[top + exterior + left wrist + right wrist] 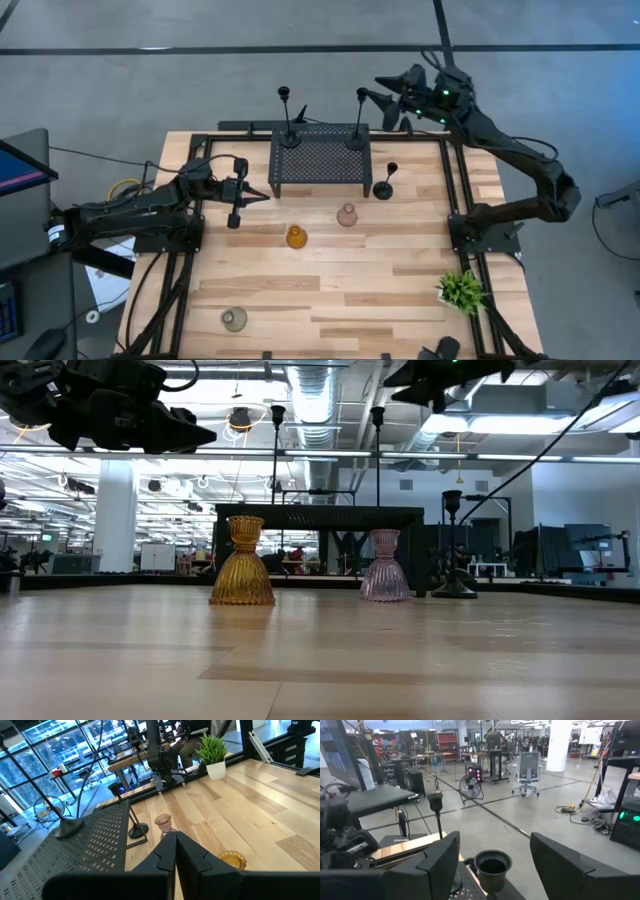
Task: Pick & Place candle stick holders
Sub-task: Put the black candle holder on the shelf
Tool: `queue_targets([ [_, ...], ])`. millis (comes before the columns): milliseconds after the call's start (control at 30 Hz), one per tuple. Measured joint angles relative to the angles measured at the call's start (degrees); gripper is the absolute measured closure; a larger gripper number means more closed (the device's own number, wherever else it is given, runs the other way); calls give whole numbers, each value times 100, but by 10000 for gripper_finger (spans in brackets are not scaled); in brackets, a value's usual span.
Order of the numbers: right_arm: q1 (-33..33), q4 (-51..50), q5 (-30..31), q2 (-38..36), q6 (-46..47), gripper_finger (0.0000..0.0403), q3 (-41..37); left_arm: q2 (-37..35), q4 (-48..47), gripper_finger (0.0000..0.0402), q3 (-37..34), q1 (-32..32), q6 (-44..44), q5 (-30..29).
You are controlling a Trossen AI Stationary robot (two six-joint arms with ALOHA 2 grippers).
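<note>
Two slim black candle stick holders stand by their round bases on the black perforated rack [320,160], one at its left [289,135] and one at its right [357,138]. A third black holder [385,188] stands on the table beside the rack. Squat pink [347,214], amber [296,236] and grey-green [235,318] holders stand on the wood. My right gripper [495,837] is open at the far edge; the right holder's cup [492,864] sits between its fingers with a gap on each side. My left gripper [262,195] hovers shut, left of the rack.
A small green potted plant [461,290] stands near the right front corner. Black frame rails [455,180] run along the table's left and right sides. Bare wood lies in front of the rack, between the amber holder and the near edge.
</note>
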Motion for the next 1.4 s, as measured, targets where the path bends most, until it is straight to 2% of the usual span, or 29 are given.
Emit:
queue_targets([
  [333,6,-1630,-3,-939,-1,170,0,0,0,396,0,1,0,1],
  [667,768,-4166,-11,-1231,-192,170,-2,0,0,395,0,1,0,0],
  [933,1365,-5163,-3,-987,203,170,-2,0,-2,393,0,-1,0,0],
  [1167,1812,-5583,6,-568,-164,173,-2,0,-2,394,0,0,0,0],
  [1400,2126,-6088,759,50,-435,204,-2,0,-2,395,0,0,0,1],
])
